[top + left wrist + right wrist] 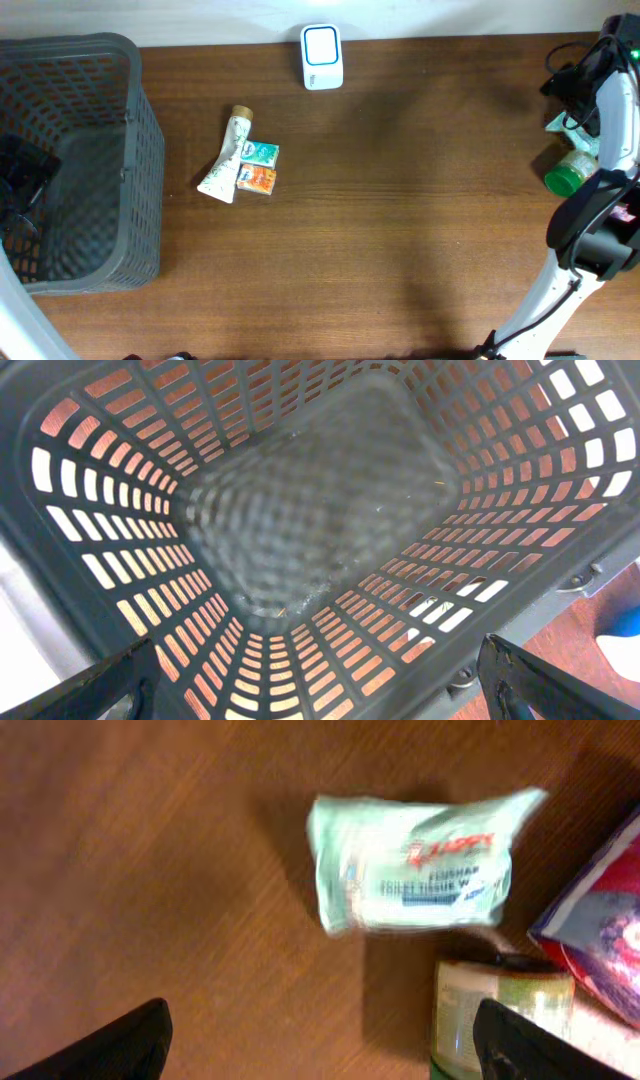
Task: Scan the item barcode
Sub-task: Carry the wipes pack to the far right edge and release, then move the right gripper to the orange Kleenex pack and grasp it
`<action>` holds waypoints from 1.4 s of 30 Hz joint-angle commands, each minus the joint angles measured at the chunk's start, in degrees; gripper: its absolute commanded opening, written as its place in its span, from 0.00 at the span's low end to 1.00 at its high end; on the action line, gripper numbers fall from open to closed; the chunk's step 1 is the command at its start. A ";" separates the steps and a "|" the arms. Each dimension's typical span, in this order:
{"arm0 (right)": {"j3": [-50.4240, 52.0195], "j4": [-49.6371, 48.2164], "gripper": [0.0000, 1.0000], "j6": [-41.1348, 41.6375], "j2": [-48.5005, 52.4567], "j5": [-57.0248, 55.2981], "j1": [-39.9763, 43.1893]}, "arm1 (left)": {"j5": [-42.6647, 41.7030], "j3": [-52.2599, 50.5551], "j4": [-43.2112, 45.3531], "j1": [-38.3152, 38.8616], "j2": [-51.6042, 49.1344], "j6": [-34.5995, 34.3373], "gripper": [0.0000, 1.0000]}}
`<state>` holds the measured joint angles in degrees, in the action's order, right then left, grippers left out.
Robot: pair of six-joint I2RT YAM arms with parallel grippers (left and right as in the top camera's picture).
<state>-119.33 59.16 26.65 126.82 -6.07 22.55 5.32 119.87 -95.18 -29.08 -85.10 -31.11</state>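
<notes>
**Wood table (420, 240), both grippers empty: just letting go of the tissue pack**

Left edge: the grey basket (90, 150) is sitting there. Your left gripper (315, 650) is hanging over its mesh floor, jaws spread wide and carrying nothing. You are fine leaving it parked.

Moving right: a tube (228, 158) is lying against a teal box (262, 152) and an orange box (257, 181), all three touching and well apart from either arm. The white scanner (322, 57) is sitting at the far edge, its face seemingly pointing up.

Far right: your right gripper (320, 1020) is hovering above the pale green tissue pack (415, 865), jaws standing wide with nothing between them. The pack is dropping from the just-opened jaws, just beside a green-lidded jar (500, 1005) and a purple bag (600, 935). The wrist picture is smearing, so the arm is probably moving.

I am reading the boxes by the tube as the next items to scan. For a clean pick:
- The boxes are sitting outside the right wrist view, so you are wanting to centre before dropping.
- You are wanting to close across the short side, mid-body.
- The tube is crowding one side, so keep that jaw clear of it.
- No barcode is showing on the top face and I cannot tell where it is. Plan on turning each box over the scanner until the code is facing it.
</notes>
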 commanded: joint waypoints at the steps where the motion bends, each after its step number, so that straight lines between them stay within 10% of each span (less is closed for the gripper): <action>1: 0.39 4.31 0.95 -1.16 -0.63 4.96 -2.86 | 0.00 0.11 -0.09 -0.33 0.02 -0.13 0.99; 5: 0.42 11.26 1.00 -12.11 -0.59 29.86 -13.38 | 0.02 0.11 -0.09 -0.33 0.02 -0.13 0.99; 17: 1.49 -7.93 0.99 -12.11 1.11 18.80 -49.62 | 0.00 0.11 -0.09 -0.33 0.02 -0.15 0.99; 29: 13.94 -11.30 0.99 4.42 1.18 22.14 -56.63 | 0.00 0.11 -0.09 -0.33 0.02 -0.15 0.99; 35: 14.01 -17.40 0.87 3.06 3.76 22.64 -61.53 | 0.00 0.11 -0.09 -0.33 0.02 -0.15 0.99; 42: 13.64 -14.29 0.99 -3.72 3.78 39.52 -56.96 | 0.00 0.11 -0.09 -0.33 0.02 -0.15 0.99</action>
<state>-105.62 44.97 24.01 130.15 31.20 -34.92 5.30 119.87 -95.15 -29.08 -85.08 -31.11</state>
